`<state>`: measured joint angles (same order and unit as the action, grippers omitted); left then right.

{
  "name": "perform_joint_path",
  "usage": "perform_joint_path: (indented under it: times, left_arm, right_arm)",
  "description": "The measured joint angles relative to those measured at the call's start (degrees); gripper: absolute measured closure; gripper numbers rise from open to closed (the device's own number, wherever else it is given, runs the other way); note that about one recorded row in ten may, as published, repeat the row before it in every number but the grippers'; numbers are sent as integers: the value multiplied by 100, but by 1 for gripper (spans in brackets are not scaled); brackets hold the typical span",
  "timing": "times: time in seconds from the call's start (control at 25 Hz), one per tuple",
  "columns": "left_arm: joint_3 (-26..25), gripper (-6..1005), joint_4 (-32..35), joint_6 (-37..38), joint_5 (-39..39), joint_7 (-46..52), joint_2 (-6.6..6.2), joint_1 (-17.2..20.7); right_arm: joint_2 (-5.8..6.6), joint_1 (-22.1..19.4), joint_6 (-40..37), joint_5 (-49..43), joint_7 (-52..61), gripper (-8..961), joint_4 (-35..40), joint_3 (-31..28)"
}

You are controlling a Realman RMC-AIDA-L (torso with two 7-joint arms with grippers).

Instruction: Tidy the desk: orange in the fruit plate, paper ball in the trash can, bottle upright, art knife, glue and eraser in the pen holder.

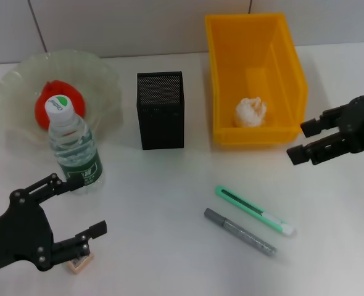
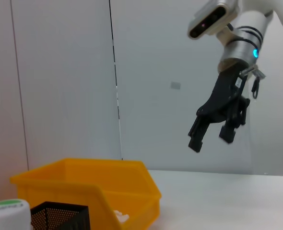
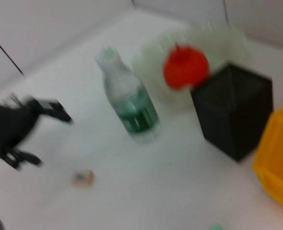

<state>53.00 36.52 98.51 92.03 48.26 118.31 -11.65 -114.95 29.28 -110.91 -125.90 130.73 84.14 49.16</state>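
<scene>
The orange (image 1: 57, 100) lies in the clear fruit plate (image 1: 12, 83) at the far left. The water bottle (image 1: 74, 152) stands upright in front of the plate. The paper ball (image 1: 250, 112) lies in the yellow bin (image 1: 222, 68). The black mesh pen holder (image 1: 161, 111) stands between them. The green art knife (image 1: 254, 210) and the grey glue stick (image 1: 239, 232) lie side by side on the table. The small eraser (image 1: 80, 265) lies at the near left, just below my open left gripper (image 1: 91, 205). My right gripper (image 1: 299, 142) is open and empty beside the bin's right front corner.
The left wrist view shows my right gripper (image 2: 211, 136) in the air above the table, with the yellow bin (image 2: 93, 187) and pen holder (image 2: 60, 215) below. The right wrist view shows the bottle (image 3: 129, 103), orange (image 3: 185, 67), pen holder (image 3: 235, 108) and eraser (image 3: 84, 178).
</scene>
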Motion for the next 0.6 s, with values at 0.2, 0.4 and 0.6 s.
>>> perform_joint_path:
  times: [0.2, 0.4, 0.6]
  left_arm:
    - [0, 188, -107, -1, -24, -11, 12, 7]
    - [31, 188, -165, 3, -36, -13, 32, -1]
    - [43, 188, -341, -12, -44, -19, 33, -128]
  right_arm:
    - [-24, 528, -191, -1256, 910, 121, 471, 784]
    - [-365, 830, -215, -2473, 1502, 121, 539, 1685]
    - [-443, 782, 40, -2731, 1924, 122, 500, 2414]
